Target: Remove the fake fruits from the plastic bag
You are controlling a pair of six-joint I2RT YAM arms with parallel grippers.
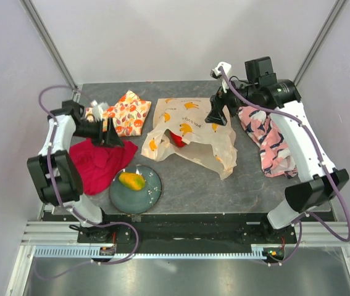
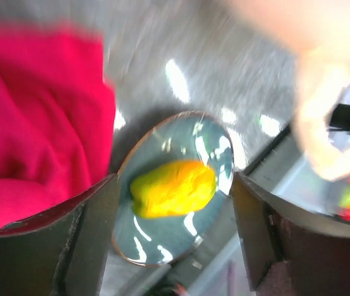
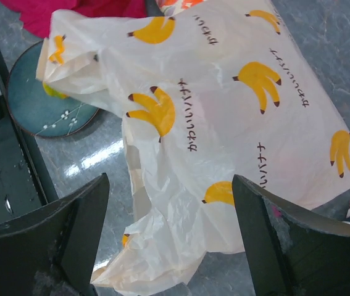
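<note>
The plastic bag lay crumpled directly beneath the right gripper, a thin, crinkly cream film printed with bananas. A glossy red fruit showed at its mouth, to that gripper's left. Its jaws stood wide and empty. Doing this well probably meant pinching the slippery film there and lifting, so the fruit could roll free. The left gripper, also wide and empty, hung near a smooth yellow mango on a glazed blue plate, beside soft red cloth.
</note>
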